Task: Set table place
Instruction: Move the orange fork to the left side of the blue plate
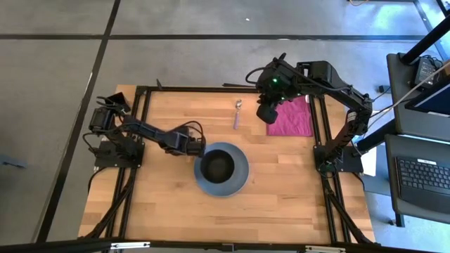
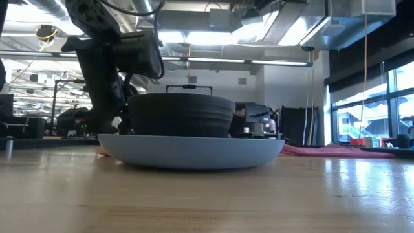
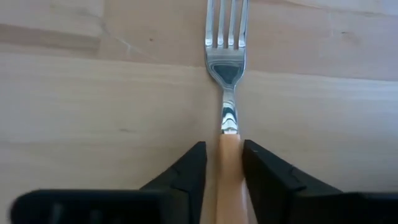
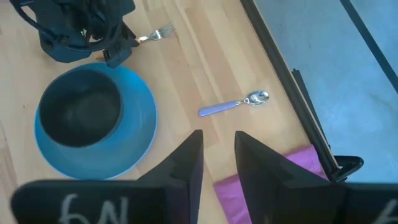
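One fork (image 3: 227, 74) lies flat on table (image 3: 93, 112), tines pointing away from left gripper (image 3: 224, 163), fingers closing on orange handle; right gripper (image 4: 217, 155) open.

Pink cloth (image 1: 292, 117) on tabletop's far right; laptop (image 1: 422, 175) off to side

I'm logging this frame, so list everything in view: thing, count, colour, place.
table: one, light wood, black frame.
plate: one, grey-blue, table centre.
bowl: one, black, on the plate.
fork: one, metal, orange handle, beside the plate, between the left claw's fingers.
spoon: one, metal, purple handle, far side.
cloth: one, magenta, far right corner.
left claw: one, dark, closing on the fork handle.
right claw: one, dark, open, above the cloth.
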You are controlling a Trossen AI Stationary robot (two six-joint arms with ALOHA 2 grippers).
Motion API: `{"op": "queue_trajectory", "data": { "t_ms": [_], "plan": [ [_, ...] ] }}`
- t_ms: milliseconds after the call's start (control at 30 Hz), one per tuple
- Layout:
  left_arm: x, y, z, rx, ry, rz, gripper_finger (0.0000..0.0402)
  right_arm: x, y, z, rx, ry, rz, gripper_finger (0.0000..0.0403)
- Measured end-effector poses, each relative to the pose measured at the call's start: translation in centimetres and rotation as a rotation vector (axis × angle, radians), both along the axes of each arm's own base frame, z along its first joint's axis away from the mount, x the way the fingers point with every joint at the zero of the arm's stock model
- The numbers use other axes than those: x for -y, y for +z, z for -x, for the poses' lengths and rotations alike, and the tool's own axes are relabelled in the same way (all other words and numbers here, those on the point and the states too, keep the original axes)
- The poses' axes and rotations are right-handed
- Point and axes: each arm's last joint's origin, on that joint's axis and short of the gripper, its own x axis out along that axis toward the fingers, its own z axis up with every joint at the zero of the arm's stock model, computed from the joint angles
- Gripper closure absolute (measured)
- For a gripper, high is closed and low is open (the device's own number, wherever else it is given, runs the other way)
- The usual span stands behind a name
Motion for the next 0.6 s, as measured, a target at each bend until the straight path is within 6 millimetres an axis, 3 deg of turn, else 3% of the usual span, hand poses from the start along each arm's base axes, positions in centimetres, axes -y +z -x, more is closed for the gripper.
{"op": "queue_trajectory", "data": {
  "t_ms": [167,600],
  "plan": [
    [-0.5,0.0,0.1,-0.032,-0.031,-0.007,0.0374,0.0,0.0,0.0,0.000,0.000,0.000,0.0309],
    [0.5,0.6,-0.3,-0.035,-0.107,0.061,0.0374,0.0,0.1,-0.2,0.021,0.001,0.005,0.0309]
  ]
}}
